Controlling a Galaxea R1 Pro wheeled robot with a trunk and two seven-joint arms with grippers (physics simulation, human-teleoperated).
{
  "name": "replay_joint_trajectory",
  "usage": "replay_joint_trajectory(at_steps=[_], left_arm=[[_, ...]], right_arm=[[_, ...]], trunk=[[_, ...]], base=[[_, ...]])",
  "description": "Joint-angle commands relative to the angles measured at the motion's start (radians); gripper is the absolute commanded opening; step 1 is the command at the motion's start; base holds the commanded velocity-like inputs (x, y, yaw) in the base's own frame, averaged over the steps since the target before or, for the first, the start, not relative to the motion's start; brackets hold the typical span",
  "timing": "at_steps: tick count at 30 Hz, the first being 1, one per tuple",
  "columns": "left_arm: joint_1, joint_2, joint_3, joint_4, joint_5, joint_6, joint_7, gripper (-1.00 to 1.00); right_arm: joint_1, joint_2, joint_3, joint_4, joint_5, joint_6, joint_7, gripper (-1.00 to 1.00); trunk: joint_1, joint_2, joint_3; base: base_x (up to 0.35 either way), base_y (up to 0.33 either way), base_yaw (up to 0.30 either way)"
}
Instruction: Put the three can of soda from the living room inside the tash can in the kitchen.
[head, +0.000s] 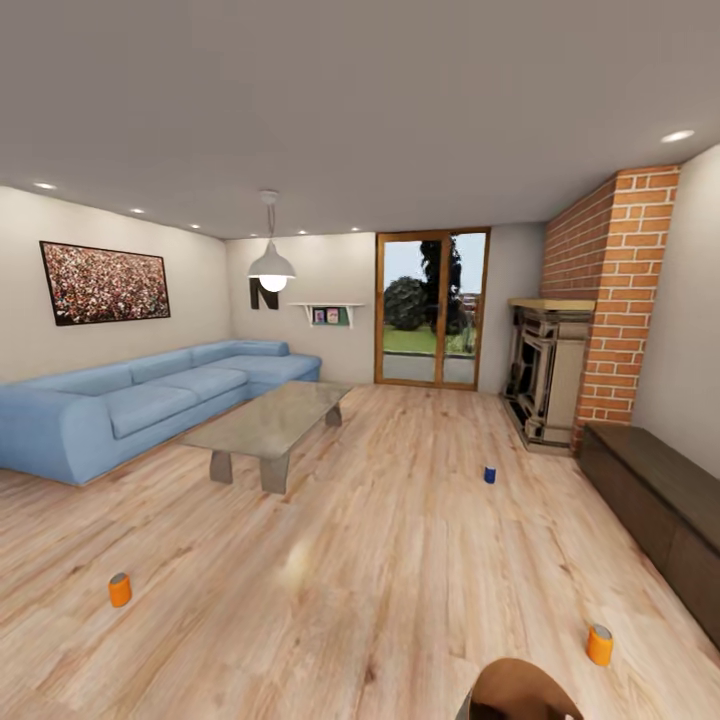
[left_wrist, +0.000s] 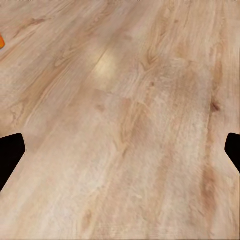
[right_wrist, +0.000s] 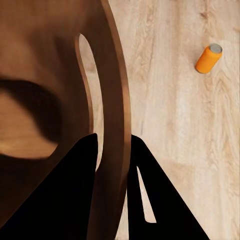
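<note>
right gripper pinches the brown basket's rim, orange can beyond it; left gripper spread above floor.

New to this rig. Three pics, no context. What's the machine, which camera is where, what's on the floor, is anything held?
It is a simulated wheeled robot with two arms, steered by a person. The big picture is from its head camera, looking across a living room. The other two come from cameras on each wrist, looking along that arm's tool.

On the wooden floor stand three soda cans: an orange can on the left, a blue can farther off, and an orange can on the right.

The left tool is open over bare floor, holding nothing. The right tool straddles the wall of a brown wooden container and appears clamped on it. That may be the trash can, though I can't be sure.
</note>
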Motion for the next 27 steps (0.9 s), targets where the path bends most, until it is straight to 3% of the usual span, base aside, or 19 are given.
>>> replay_joint_trajectory(at_steps=[1, 27], left_arm=[[0.000, 0.000, 0.000, 0.000, 0.000, 0.000, 0.000, 1.00], [0.000, 0.000, 0.000, 0.000, 0.000, 0.002, 0.000, 1.00]], right_arm=[[-0.001, 0.000, -0.015, -0.002, 0.000, 0.000, 0.007, -1.00], [-0.001, -0.001, -0.015, -0.002, 0.000, -0.001, 0.006, -1.00]], trunk=[[0.000, 0.000, 0.000], [0.000, 0.000, 0.000]], base=[[0.217, 0.268, 0.000], [0.192, 0.280, 0.000]])
